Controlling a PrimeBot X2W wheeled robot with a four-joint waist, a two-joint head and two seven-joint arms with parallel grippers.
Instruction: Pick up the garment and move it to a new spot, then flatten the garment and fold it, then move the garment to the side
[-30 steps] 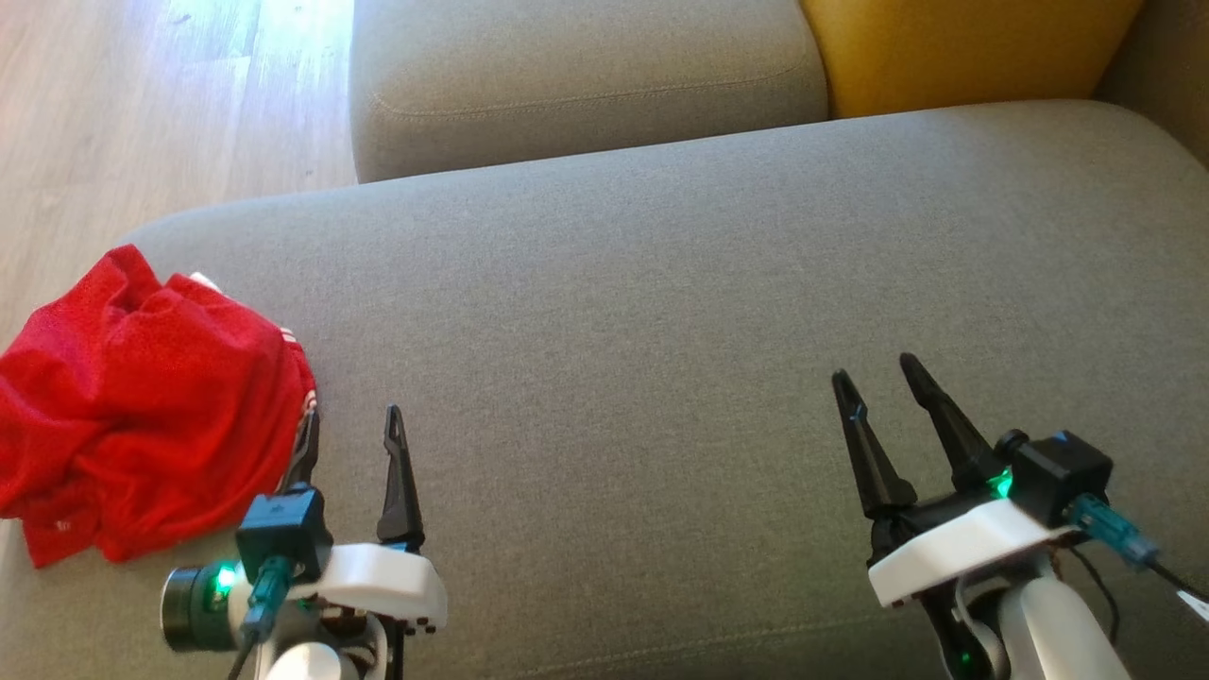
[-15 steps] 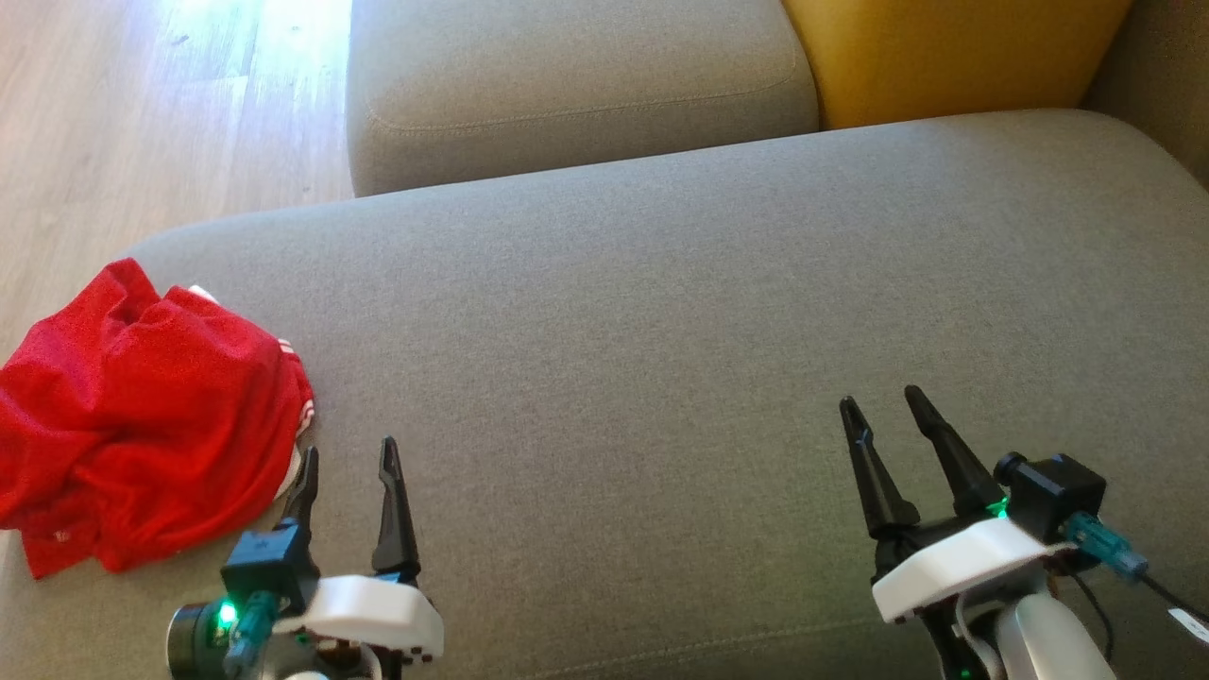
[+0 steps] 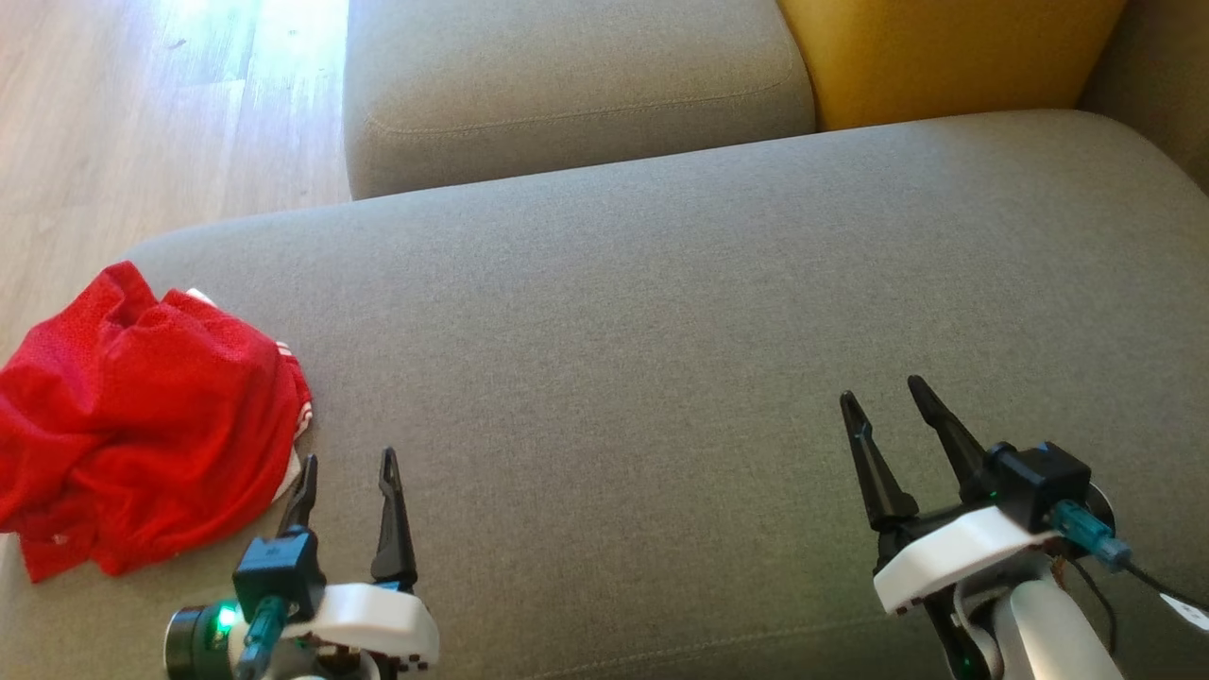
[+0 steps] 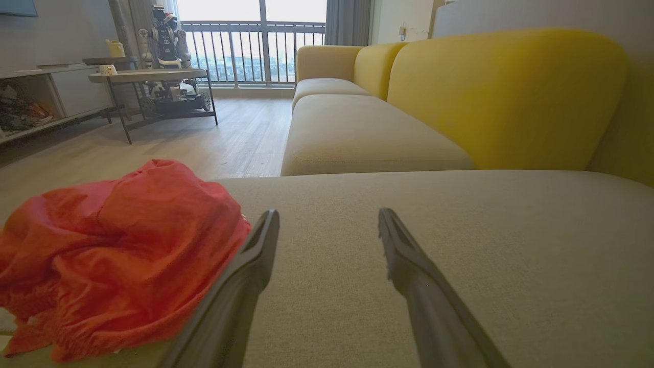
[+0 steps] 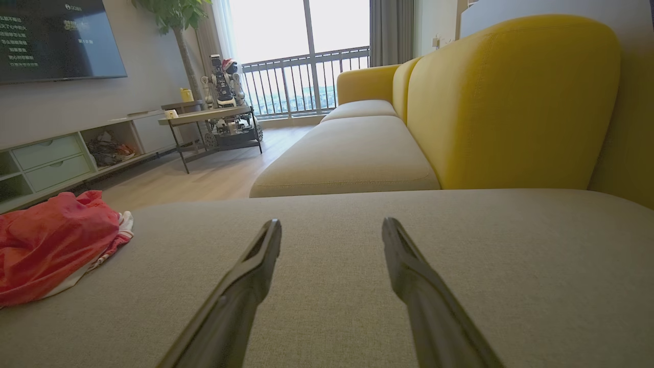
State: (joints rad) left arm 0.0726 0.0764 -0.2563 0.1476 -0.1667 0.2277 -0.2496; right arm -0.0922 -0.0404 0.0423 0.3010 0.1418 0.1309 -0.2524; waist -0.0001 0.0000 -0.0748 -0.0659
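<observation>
Left end effector point(image 3: 349, 457) spread apart, empty, just beside the crumpled red garment point(image 3: 142, 425), likely lined up for pickup. Right end effector point(image 3: 880, 388) likewise apart, well clear of it.

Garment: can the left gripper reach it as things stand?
Probably yes. The left gripper is open right beside the garment, with nothing between them on the cushion.

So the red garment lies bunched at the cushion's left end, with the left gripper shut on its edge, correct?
Not quite. The left gripper is open and holds nothing, close beside the red garment; the left wrist view shows it. The rest stands.
</observation>
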